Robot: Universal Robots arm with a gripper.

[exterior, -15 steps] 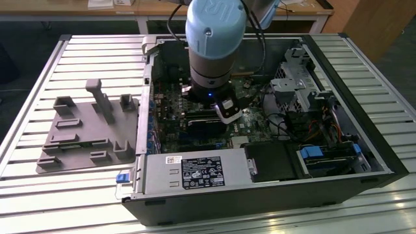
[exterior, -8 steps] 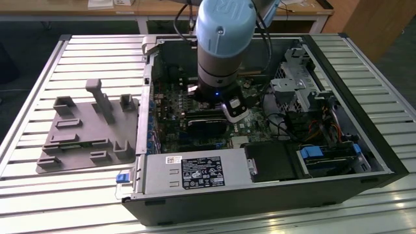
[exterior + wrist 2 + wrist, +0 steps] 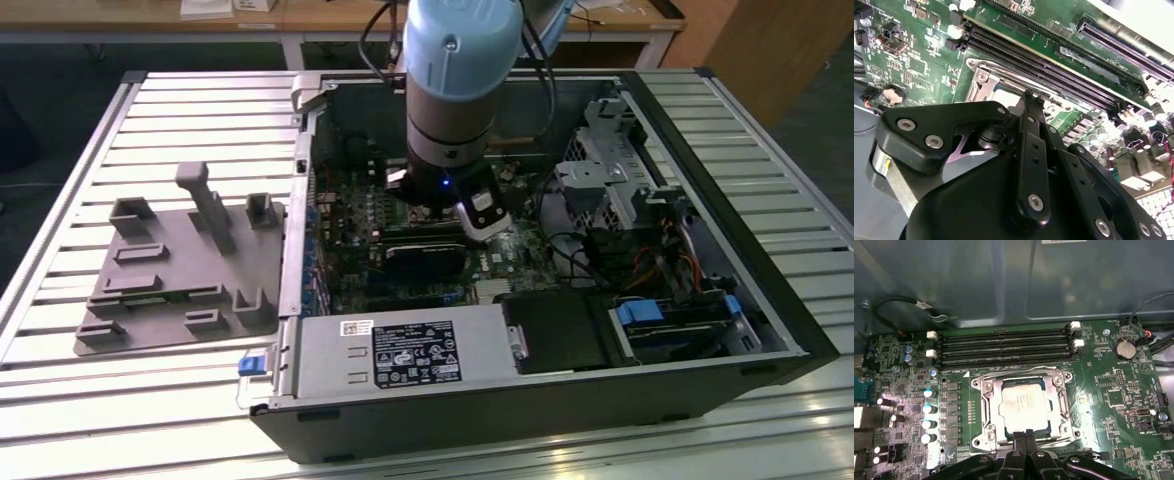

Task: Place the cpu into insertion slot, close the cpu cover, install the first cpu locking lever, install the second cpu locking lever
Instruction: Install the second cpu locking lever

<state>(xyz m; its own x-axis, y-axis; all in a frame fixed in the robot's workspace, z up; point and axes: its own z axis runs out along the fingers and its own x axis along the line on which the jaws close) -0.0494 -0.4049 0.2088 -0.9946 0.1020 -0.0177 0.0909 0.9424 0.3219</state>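
1. The cpu is sitting in the insertion slot, with the cpu cover down around it.
2. Gripper fingertips are pinched together at the socket's near edge, holding nothing.
3. Risk, I reckon: a sideways slip scrapes the memory slots.

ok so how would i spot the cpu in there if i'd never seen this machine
Start at the open computer case and find the green motherboard inside. Below its four long black memory slots sits a square silver cover with the cpu in its window, just ahead of the hand. It is the one flat, dull silver square plate among small parts.
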